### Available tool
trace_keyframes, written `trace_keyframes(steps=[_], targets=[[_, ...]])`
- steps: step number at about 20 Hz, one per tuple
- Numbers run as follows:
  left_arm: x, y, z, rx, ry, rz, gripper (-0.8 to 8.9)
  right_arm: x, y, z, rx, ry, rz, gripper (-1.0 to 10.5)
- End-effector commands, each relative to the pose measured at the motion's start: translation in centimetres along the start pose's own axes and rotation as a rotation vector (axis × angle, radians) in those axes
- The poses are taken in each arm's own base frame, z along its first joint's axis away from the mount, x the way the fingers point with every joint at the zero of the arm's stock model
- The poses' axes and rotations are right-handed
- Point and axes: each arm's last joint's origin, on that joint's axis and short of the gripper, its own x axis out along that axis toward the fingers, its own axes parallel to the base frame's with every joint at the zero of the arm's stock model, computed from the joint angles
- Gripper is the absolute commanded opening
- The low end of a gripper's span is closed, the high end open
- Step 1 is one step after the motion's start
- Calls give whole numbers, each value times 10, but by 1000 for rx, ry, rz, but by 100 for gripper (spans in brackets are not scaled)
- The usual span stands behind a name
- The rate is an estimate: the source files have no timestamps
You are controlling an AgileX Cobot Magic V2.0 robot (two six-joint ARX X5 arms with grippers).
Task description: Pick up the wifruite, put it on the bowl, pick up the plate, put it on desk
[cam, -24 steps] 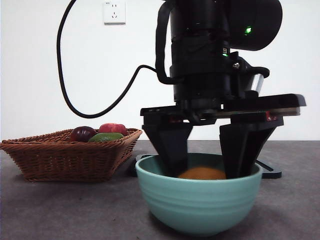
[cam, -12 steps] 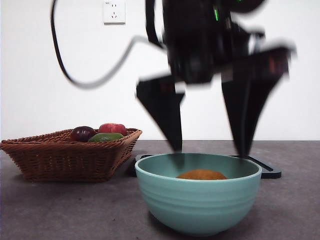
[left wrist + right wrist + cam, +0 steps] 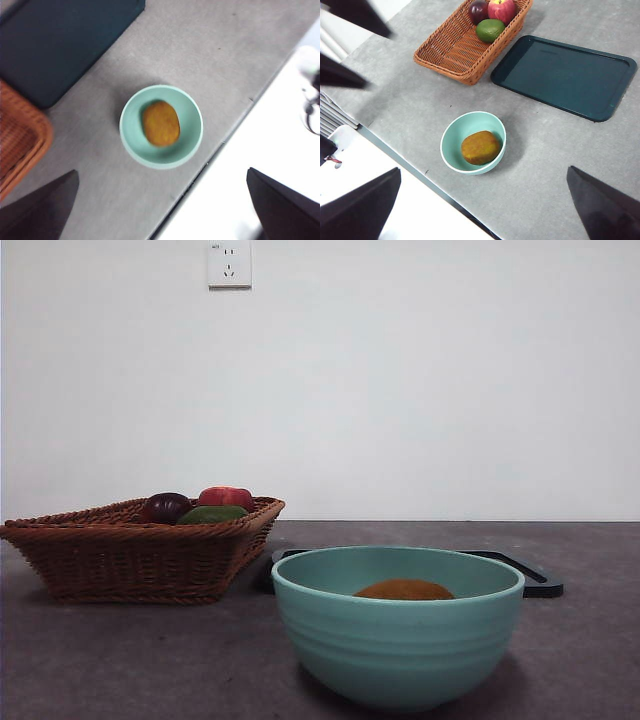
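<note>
The grey desk [image 3: 560, 165] runs to a white wall. Both grippers hang high with jaws spread wide, empty. Below sits the bowl [image 3: 398, 625], the wifruite [image 3: 404, 589] inside, mostly hidden by its rim. Behind, the dark tray [image 3: 565, 75] lies beside the wicker basket [image 3: 130, 550].

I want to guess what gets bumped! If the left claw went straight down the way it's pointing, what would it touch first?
Probably the wifruite lying in the bowl: both sit between the open left gripper jaws, roughly mid-view. Depth is hard to judge, so it might reach the bowl's rim first.
</note>
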Motion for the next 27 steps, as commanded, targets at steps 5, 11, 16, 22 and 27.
trace_keyframes(steps=[5,11,16,22,27], targets=[[-60,7,-43,14,-182,-29,625,-4,2,3,-21,-26,1,651],[-70,20,-109,-18,-403,-70,625,-4,2,4,-23,-28,1,651],[-68,30,-168,-77,-580,-117,625,-4,2,4,-23,-28,1,651],[-78,35,-197,-95,-691,-145,625,-4,2,6,-23,-56,4,651],[-79,35,-197,-95,-700,-148,625,-1,1,12,29,-73,-18,651]])
